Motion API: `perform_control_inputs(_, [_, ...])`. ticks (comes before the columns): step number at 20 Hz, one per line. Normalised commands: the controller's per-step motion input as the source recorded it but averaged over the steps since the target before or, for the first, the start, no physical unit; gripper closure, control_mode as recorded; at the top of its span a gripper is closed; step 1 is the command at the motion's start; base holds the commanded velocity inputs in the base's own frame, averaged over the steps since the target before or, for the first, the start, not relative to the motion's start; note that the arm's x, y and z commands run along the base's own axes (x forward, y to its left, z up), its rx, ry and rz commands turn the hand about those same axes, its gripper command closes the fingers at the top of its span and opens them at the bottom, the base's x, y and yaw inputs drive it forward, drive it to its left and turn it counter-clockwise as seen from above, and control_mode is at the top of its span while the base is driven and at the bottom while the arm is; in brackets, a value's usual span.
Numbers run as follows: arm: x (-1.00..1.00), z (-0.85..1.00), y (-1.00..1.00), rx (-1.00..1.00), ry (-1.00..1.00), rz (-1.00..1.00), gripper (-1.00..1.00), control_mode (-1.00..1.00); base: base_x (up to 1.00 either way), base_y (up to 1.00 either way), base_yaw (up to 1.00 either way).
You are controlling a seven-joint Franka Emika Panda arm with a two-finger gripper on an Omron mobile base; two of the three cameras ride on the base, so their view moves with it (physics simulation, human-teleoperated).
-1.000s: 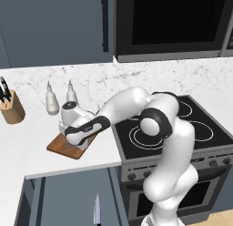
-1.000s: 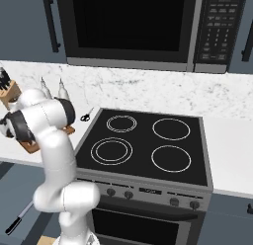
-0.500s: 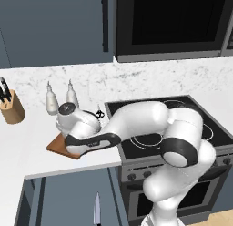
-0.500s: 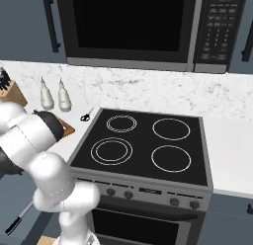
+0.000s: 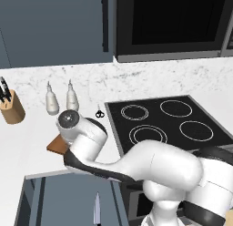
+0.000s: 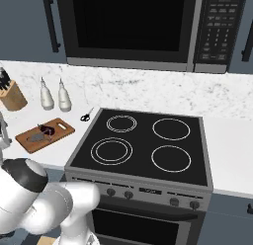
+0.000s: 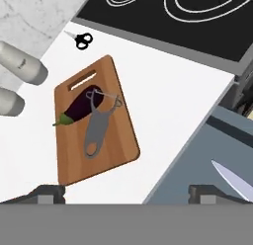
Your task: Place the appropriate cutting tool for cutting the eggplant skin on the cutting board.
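Peeler [image 7: 97, 124] flat on the cutting board [image 7: 113, 150], forked head touching the eggplant [image 7: 79, 104]; gripper [image 7: 126, 193] above, fingertips spread wide and empty; scissors [image 7: 81, 40] beyond on the counter [image 7: 168, 98].

A white Franka Panda arm [image 5: 159, 168] with glossy, rounded link shells and dark bands at its joints; a grey disc caps one joint housing [image 5: 69, 120]. Two small, dark, blocky fingertips [image 7: 49, 193] of the gripper [image 7: 129, 194] show in the hand view.
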Motion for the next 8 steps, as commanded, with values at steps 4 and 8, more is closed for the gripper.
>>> perform_control_inputs(4, [-0.52, 0.87, -0.41, 0.00, -0.05, 0.00, -1.00, -1.00, 0.00, 0.00, 0.00])
perform_control_inputs(8, [-0.51, 0.91, -0.54, 0.00, -0.02, 0.00, -1.00, -1.00, 0.00, 0.00, 0.00])
